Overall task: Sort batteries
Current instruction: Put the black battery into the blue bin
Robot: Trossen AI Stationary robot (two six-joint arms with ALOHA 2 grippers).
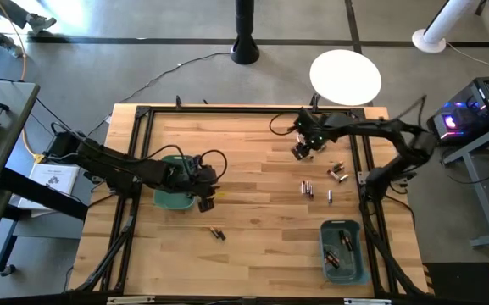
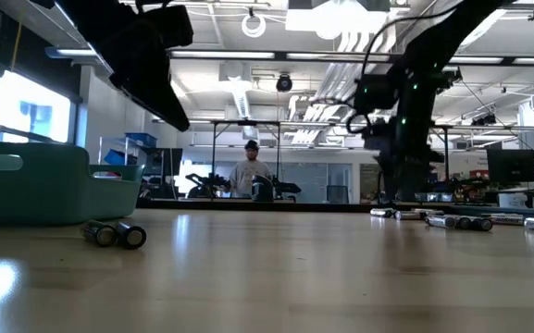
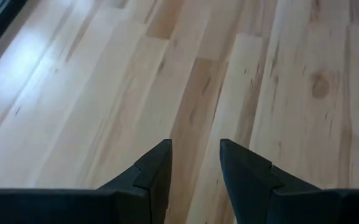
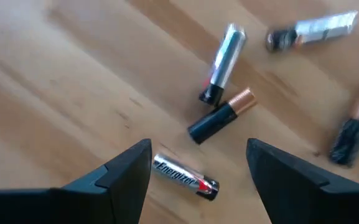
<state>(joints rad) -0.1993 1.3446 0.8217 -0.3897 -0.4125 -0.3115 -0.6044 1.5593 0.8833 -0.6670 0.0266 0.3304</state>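
Several batteries (image 1: 308, 188) lie loose on the wooden table right of its middle, some silvery, some dark with copper ends. My right gripper (image 1: 301, 152) hangs open above them, pointing down. In its wrist view a silvery battery (image 4: 185, 177) lies below the gap between the fingers (image 4: 198, 146), and a dark copper-ended one (image 4: 221, 116) lies just beyond. My left gripper (image 1: 206, 202) stands open beside the left teal bin (image 1: 169, 200), with only bare wood between its fingers (image 3: 195, 146). Two more batteries (image 1: 218, 233) lie side by side near the table's middle.
A second teal bin (image 1: 356, 264) with batteries in it stands at the near right. A black frame (image 1: 227, 111) runs along the table's edges. Bare wood lies between the two bins. A person stands in the room far behind the table (image 2: 251, 176).
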